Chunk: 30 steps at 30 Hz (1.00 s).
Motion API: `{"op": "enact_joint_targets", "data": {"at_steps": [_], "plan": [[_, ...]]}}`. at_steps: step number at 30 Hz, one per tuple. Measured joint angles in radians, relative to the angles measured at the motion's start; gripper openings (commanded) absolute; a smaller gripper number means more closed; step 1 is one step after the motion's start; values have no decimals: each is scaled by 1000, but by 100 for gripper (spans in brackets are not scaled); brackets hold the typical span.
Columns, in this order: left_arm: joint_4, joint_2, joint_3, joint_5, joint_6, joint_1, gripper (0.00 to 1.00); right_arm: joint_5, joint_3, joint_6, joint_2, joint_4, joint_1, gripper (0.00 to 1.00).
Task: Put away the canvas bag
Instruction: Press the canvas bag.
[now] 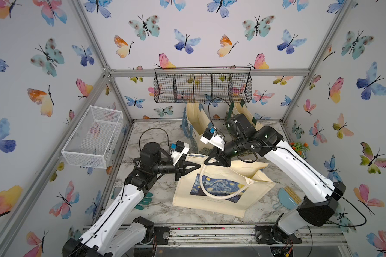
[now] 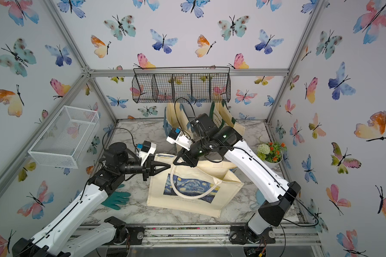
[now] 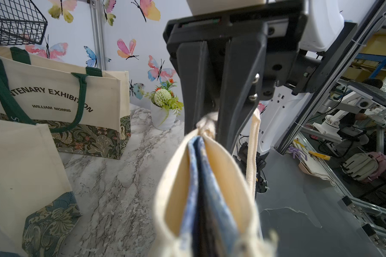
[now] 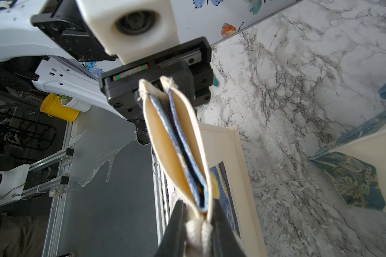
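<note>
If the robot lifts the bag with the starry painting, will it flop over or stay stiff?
Probably floppy: the canvas bag folds and creases where the left gripper and right gripper pinch its rim. Likely light, as its pinched mouth looks empty. The loose handle would probably dangle.

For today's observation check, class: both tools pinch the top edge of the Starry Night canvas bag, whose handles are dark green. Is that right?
Not quite. The left tool and right tool do pinch the top edge of the Starry Night canvas bag, but its handles are cream, as both top views show.
</note>
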Motion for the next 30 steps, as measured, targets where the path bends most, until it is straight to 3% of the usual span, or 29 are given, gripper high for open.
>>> {"op": "enact_joint_targets", "data": {"at_steps": [5,13,15,18,20,22,23,26,30], "plan": [[-24,15,4,-14,25,-44,0,-3,-8,-1,5,-8,-2,30],[-59,71,49,-23,41,-97,0,-75,-8,-13,40,-2,1,29],[-63,81,60,-22,42,-99,0,-82,-8,-12,42,2,2,23],[-77,91,72,-21,42,-103,0,-93,-8,-10,41,4,5,1],[-89,95,75,-18,44,-103,1,-93,-7,6,42,-3,5,1],[-97,101,83,-18,45,-103,26,-88,-1,8,45,-5,5,1],[-99,103,86,-17,52,-103,31,-83,5,10,46,-5,6,1],[-105,103,85,-9,59,-117,40,-55,23,14,56,-11,13,1],[-87,97,69,-3,60,-121,39,-2,63,13,63,-36,21,1]]}}
